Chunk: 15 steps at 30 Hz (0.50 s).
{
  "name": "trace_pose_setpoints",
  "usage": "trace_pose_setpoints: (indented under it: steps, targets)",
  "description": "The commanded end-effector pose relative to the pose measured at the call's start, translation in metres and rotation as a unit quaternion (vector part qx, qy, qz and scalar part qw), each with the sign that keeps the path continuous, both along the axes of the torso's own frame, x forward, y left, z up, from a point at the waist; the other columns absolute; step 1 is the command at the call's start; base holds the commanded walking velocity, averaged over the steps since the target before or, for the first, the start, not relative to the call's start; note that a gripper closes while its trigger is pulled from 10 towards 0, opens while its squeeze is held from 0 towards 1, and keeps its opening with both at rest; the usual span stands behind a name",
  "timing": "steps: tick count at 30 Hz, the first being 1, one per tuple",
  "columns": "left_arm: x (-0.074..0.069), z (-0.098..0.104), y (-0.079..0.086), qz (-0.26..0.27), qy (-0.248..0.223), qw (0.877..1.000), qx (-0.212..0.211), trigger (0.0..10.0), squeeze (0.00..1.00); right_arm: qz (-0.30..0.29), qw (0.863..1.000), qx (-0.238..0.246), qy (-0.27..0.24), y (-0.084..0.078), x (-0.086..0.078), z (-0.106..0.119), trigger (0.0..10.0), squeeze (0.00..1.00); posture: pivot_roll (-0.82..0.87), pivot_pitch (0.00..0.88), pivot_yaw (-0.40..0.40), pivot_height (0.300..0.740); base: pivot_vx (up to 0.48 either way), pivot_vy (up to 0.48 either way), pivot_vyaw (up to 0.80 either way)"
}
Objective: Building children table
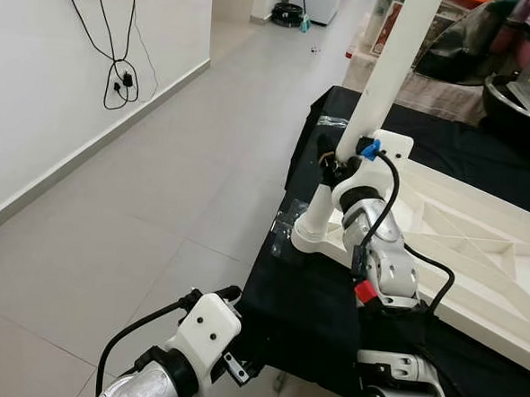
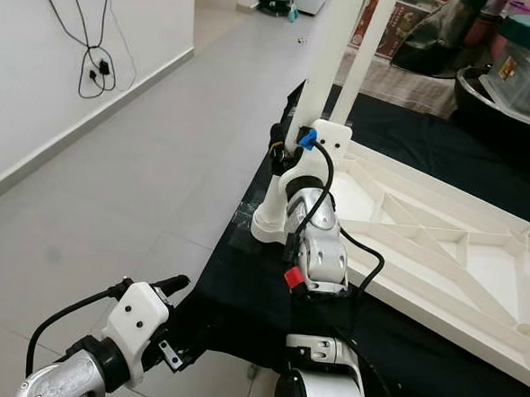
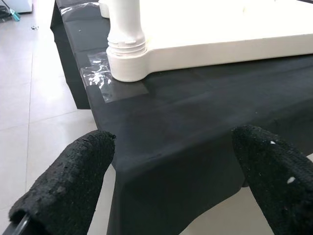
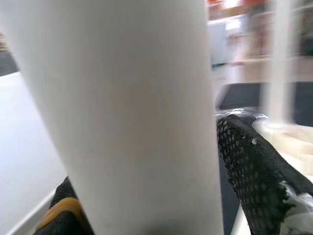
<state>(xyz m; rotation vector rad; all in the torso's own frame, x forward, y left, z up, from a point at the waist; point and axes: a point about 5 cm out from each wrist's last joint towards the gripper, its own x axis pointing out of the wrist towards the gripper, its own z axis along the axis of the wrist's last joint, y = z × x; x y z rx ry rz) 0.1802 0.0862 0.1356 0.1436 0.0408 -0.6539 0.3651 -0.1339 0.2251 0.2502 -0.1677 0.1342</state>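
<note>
A white table top [image 1: 478, 239] lies upside down on a black-covered surface [image 1: 303, 309]. At its near-left corner socket [image 3: 126, 63] a white table leg [image 1: 395, 62] stands upright. My right gripper [image 1: 332, 162] is at the leg's lower part, shut on it, with a black finger [image 4: 254, 171] on each side of the leg [image 4: 122, 112]. A second upright leg [image 2: 369, 43] rises just behind. My left gripper [image 3: 166, 181] hangs low beside the surface's near-left edge, open and holding nothing, its fingers [image 3: 63, 186] spread wide.
Grey tiled floor [image 1: 139, 200] stretches to the left, bounded by a white wall with hanging black cables [image 1: 119, 77]. Clear tape [image 3: 98, 78] sits at the black cover's corner. A dark bowl [image 1: 514, 97] and containers crowd the back right.
</note>
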Motion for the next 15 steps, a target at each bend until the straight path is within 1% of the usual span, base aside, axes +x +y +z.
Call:
trace_pose_setpoints:
  steps: [1,2,3,6,7,8,9,10,11,14,15]
  targets:
    - [0.0,-0.005,0.0,0.003,0.014,1.0,0.001,10.0,0.0,0.132,0.991,-0.029,-0.014,-0.011,0.006,0.006,10.0,0.0,0.13,0.109,-0.128,0.74,0.0,0.0,0.0]
    - [0.0,-0.005,0.0,0.003,0.014,1.0,0.001,10.0,0.0,0.219,0.974,-0.056,-0.015,-0.017,0.006,0.008,10.0,0.0,0.13,0.109,-0.128,0.74,0.0,0.0,0.0]
    - [0.0,-0.005,0.001,0.004,0.014,1.0,0.001,10.0,0.0,0.303,0.95,-0.078,-0.007,-0.023,0.003,0.009,10.0,0.0,0.13,0.112,-0.127,0.74,0.0,0.0,0.0]
    - [0.0,-0.005,0.001,0.004,0.014,1.0,0.001,10.0,0.0,0.303,0.95,-0.078,-0.007,-0.023,0.003,0.009,10.0,0.0,0.13,0.112,-0.127,0.74,0.0,0.0,0.0]
    - [0.001,-0.005,0.001,0.005,0.014,1.0,0.0,10.0,0.0,0.384,0.919,-0.094,0.004,-0.025,-0.003,0.009,10.0,0.0,0.12,0.116,-0.126,0.74,0.0,0.0,0.0]
    - [0.001,-0.005,0.001,0.005,0.014,1.0,0.0,10.0,0.0,0.384,0.919,-0.094,0.004,-0.025,-0.003,0.009,10.0,0.0,0.12,0.116,-0.126,0.74,0.0,0.0,0.0]
    - [0.001,-0.005,0.001,0.005,0.013,1.0,0.0,10.0,0.0,0.449,0.887,-0.105,0.002,-0.025,-0.009,0.01,10.0,0.0,0.13,0.115,-0.127,0.74,0.0,0.0,0.0]
    - [0.001,-0.005,0.001,0.005,0.013,1.0,0.0,10.0,0.0,0.449,0.887,-0.105,0.002,-0.025,-0.009,0.01,10.0,0.0,0.13,0.115,-0.127,0.74,0.0,0.0,0.0]
    - [0.001,-0.005,0.001,0.005,0.013,1.0,0.001,10.0,0.0,0.498,0.86,-0.114,0.007,-0.025,-0.012,0.011,10.0,0.0,0.13,0.115,-0.127,0.74,0.0,0.0,0.0]
    - [0.001,-0.005,0.001,0.005,0.013,1.0,0.001,10.0,0.0,0.498,0.86,-0.114,0.007,-0.025,-0.012,0.011,10.0,0.0,0.13,0.115,-0.127,0.74,0.0,0.0,0.0]
    - [0.001,-0.004,0.002,0.006,0.013,1.0,0.002,10.0,0.0,0.532,0.838,-0.118,0.004,-0.02,-0.011,0.014,10.0,0.0,0.14,0.119,-0.129,0.74,0.0,0.0,0.0]
